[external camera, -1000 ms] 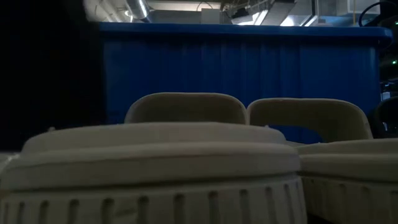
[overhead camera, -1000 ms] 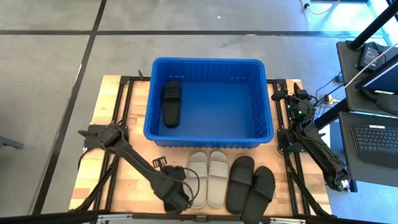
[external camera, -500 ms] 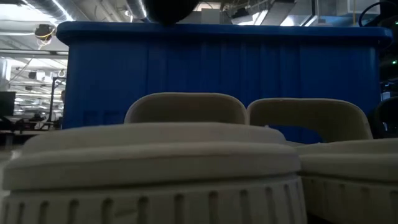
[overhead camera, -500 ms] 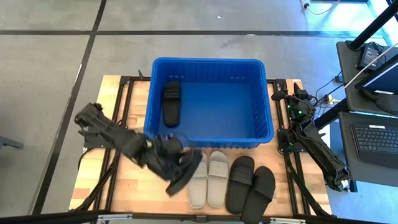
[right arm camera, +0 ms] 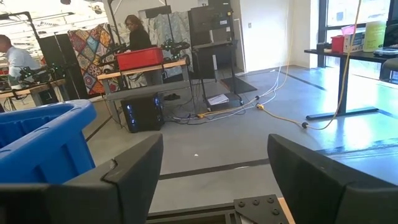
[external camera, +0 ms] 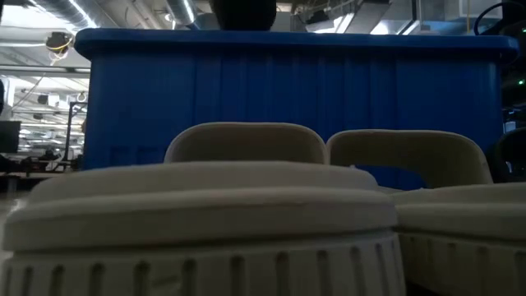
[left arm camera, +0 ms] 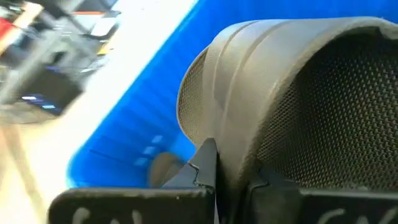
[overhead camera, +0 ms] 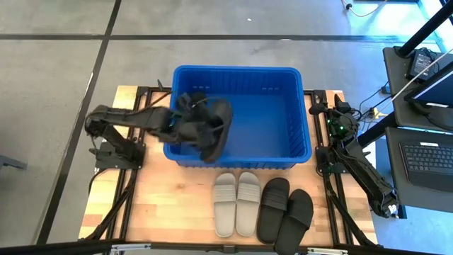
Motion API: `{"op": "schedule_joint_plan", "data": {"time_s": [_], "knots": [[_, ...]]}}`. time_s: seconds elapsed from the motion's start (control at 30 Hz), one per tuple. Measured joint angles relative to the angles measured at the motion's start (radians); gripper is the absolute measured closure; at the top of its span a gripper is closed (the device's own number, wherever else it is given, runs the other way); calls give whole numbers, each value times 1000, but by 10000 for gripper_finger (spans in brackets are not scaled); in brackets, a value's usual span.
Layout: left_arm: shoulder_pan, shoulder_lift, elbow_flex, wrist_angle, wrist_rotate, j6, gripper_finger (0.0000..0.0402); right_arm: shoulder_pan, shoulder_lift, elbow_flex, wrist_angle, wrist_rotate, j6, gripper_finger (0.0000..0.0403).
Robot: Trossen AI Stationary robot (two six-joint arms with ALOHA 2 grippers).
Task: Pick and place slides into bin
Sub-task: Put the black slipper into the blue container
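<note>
High view: left hand (overhead camera: 192, 127) is clamped on a black slide (overhead camera: 216, 131), holding it tilted over the left-front part of the blue bin (overhead camera: 301, 113), above the front wall. The slide is in the air, not resting on the bin floor. The arm reaches in from the left side of the table (overhead camera: 148, 212), crossing the bin's left rim.

Another black slide lies in the bin under the arm and the held slide.

On the table just in front of the bin: a light grey pair (overhead camera: 236, 203) side by side, touching each other, and right of that a black pair (overhead camera: 284, 210), also side by side, angled a bit. The grey and black pairs sit just beside each other.

Left wrist view: the black slide's strap (left arm camera: 292, 99) fills most of the picture, textured inside visible, pinched between the fingers (left arm camera: 202, 165) at the strap edge. Blue bin wall (left arm camera: 143, 118) is behind it.

Low view: the grey slides (external camera: 214, 222) fill the foreground, bin front wall (external camera: 296, 90) behind them, and a dark shape (external camera: 242, 12) sits above the bin rim.

Right hand (right arm camera: 214, 174) is parked at the right edge of the table, beside the bin's right side, fingers (right arm camera: 134, 171) wide apart, holding nothing. Right wrist view shows a corner of the bin (right arm camera: 43, 140) and people (right arm camera: 138, 34) at benches in the room well beyond.
</note>
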Motion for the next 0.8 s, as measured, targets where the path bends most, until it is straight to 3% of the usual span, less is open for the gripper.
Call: {"op": "schedule_joint_plan", "data": {"time_s": [0.37, 0.8], "knots": [[224, 162, 0, 2, -159, 250, 395, 0, 0, 0, 0, 0, 0, 114], [368, 409, -1, 26, -164, 414, 395, 0, 0, 0, 0, 0, 0, 114]]}}
